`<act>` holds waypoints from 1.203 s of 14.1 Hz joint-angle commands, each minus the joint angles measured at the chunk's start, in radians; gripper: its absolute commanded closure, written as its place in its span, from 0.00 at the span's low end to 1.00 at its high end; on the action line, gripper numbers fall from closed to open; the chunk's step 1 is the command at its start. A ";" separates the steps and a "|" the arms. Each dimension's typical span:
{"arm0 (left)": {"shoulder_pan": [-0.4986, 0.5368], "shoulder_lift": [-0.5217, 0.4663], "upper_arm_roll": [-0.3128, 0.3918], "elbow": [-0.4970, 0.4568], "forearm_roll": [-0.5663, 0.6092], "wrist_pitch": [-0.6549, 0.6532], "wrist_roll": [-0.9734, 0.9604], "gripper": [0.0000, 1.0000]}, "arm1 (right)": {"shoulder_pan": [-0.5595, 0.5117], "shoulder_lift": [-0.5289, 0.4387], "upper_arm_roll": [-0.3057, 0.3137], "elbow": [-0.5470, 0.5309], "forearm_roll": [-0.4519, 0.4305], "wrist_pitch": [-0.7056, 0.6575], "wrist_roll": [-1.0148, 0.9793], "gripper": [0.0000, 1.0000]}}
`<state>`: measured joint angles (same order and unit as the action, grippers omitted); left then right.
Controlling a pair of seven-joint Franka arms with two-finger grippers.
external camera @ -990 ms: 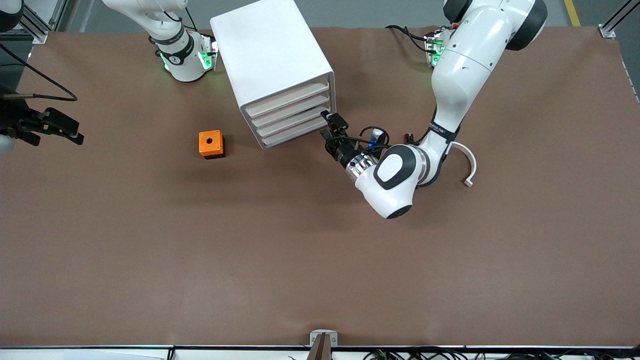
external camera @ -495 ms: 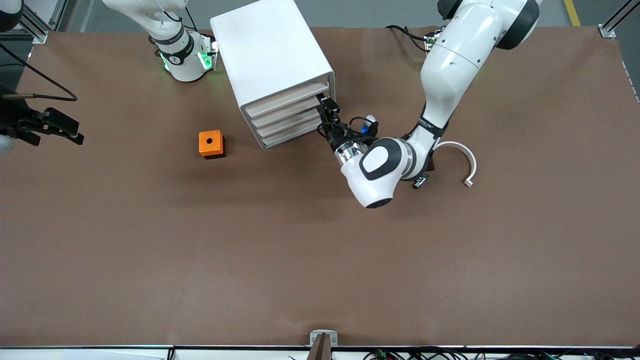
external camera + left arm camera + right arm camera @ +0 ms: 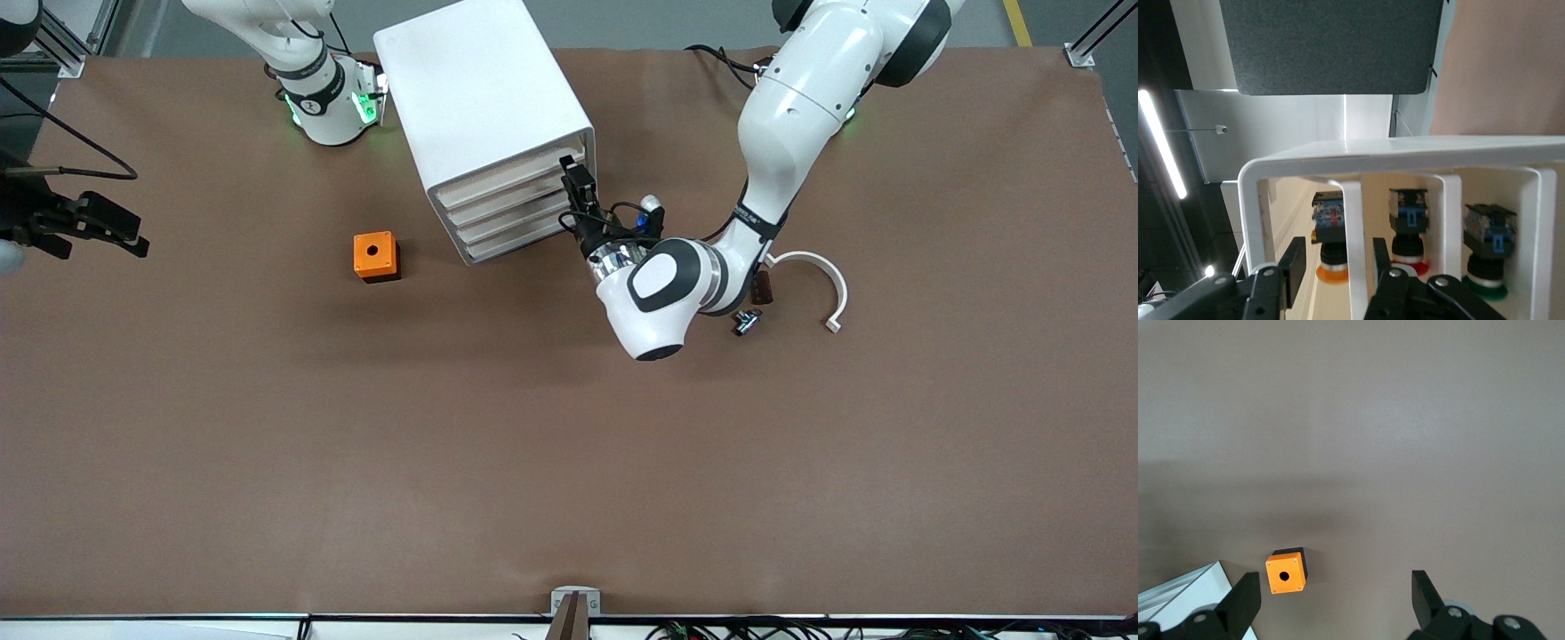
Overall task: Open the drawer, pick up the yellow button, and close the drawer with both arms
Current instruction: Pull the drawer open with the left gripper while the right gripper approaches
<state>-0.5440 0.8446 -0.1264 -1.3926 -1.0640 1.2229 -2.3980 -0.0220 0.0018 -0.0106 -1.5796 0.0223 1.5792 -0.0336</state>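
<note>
down toward the front edge of the desk nothing's happening, just bare brown surface. going up from there, a small black part and a white curved piece sit near the left arm's end, and an orange cube sits more toward the right arm's end.

next up is the action: the left hand is right at the front of the white cabinet, level with the drawer, which looks shut from the front view. in the left wrist view its fingers are spread a bit, one on each side of a white upright bar, not pinching it. past that bar you can see the button, orange cap, sitting inside next to a red one and a green one.

the right hand is waiting over the desk edge at the right arm's end, fingers wide apart and holding nothing.

so i'd say we're at step one, opening the drawer. next move is probably to close on that bar and pull straight out along the drawer's slide, not sideways, or the cabinet could skid.
</note>
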 commanded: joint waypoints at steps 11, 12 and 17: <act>-0.056 0.017 0.004 -0.019 0.039 -0.037 -0.036 0.90 | -0.001 -0.014 0.004 0.006 -0.041 -0.021 0.012 0.00; -0.056 0.016 0.004 -0.017 0.039 -0.037 -0.038 0.93 | -0.003 -0.003 0.004 0.007 -0.042 -0.021 0.006 0.00; -0.028 0.016 0.004 -0.013 0.035 -0.036 -0.027 0.94 | 0.002 0.024 0.003 0.007 -0.047 -0.021 0.001 0.00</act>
<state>-0.5912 0.8616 -0.1276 -1.4175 -1.0387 1.1937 -2.4195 -0.0223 0.0105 -0.0108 -1.5786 -0.0031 1.5615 -0.0333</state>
